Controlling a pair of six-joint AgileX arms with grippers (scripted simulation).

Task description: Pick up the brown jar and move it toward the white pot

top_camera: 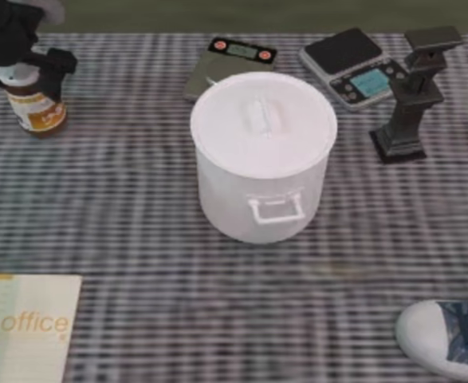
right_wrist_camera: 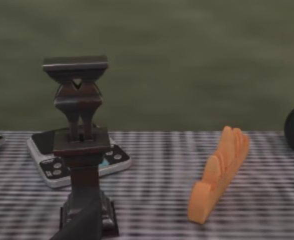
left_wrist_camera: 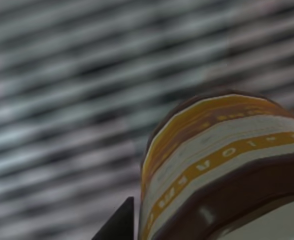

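Observation:
The brown jar [top_camera: 36,105], with a white cap and an orange-and-white label, stands at the far left of the checked table. My left gripper [top_camera: 20,57] comes down over its cap and is shut on it. In the left wrist view the jar [left_wrist_camera: 222,165] fills the lower right of the picture, and one dark fingertip [left_wrist_camera: 120,225] lies against its side. The white pot [top_camera: 263,152], lid on and side handle facing front, stands in the middle, well to the right of the jar. Only a dark part of my right gripper [right_wrist_camera: 81,222] shows, in its own wrist view; it is out of the top view.
Behind the pot lie a flat device with red buttons [top_camera: 241,50] and a kitchen scale [top_camera: 353,64]. A dark pedestal stand [top_camera: 413,96] rises at the back right, with an orange sliced piece [right_wrist_camera: 219,172] beyond it. A booklet [top_camera: 22,327] lies front left, a shoe [top_camera: 445,335] front right.

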